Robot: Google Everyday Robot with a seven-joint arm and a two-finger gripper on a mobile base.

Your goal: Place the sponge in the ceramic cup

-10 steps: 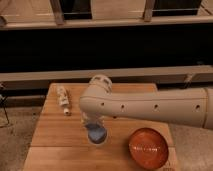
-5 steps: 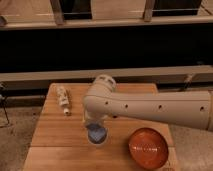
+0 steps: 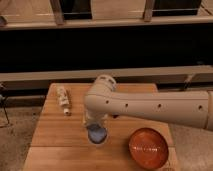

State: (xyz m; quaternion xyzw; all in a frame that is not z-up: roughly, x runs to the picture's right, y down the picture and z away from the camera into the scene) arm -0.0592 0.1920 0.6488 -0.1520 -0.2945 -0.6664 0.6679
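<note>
Planks of pale wood make up the surface (image 3: pixel 50 140), seen from above and in front. Far left on it lies a beige bottle (image 3: pixel 63 100), on its side, pointing roughly toward the camera and well apart from everything else.

Near the middle the gripper (image 3: pixel 95 122) hangs straight down from the bulky wrist joint, right over the cup (image 3: pixel 97 143). Whether it is wide or narrow cannot be told – its lower end blurs into the things under it. The sponge (image 3: pixel 96 133) shows as a blue lump at the mouth of the cup, filling the opening, with only a thin pale edge of the cup visible around and below it. Whether the gripper touches the sponge cannot be told either.

To the right, near the front corner, sits an orange-red bowl (image 3: pixel 135 142), upright, much wider than the cup and clear of it. Above the bowl the cream arm (image 3: pixel 150 107) stretches across – a thick tube dotted with small dark holes – and runs out of view at the right edge.
</note>
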